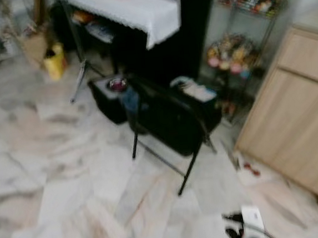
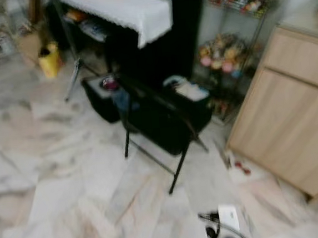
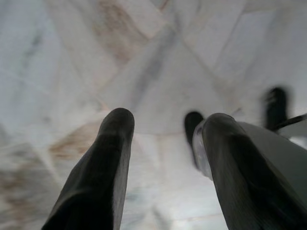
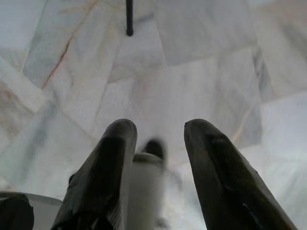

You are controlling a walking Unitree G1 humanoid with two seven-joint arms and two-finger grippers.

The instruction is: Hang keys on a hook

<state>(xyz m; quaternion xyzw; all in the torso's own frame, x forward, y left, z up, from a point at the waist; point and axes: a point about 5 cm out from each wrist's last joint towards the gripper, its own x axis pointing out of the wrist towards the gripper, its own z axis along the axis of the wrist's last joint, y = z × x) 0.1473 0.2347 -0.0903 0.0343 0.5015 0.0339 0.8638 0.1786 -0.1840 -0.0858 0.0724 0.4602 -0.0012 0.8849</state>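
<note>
Marble floor [image 1: 51,162] is passing under both idle end effectors, left [image 3: 165,143] and right [image 4: 156,143], fingers spread, gripping nothing; keys, likely light and jangly, are best pinched by the ring.

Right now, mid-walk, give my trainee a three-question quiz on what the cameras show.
1. True or false: the left gripper is open with nothing between its fingers.
2. What stands right of the black chair? A) fridge B) wooden cabinet C) sofa
3. Fill in: both grippers hang over the marble ____.

Key: 1 true; 2 B; 3 floor. The right gripper is open too.
</note>
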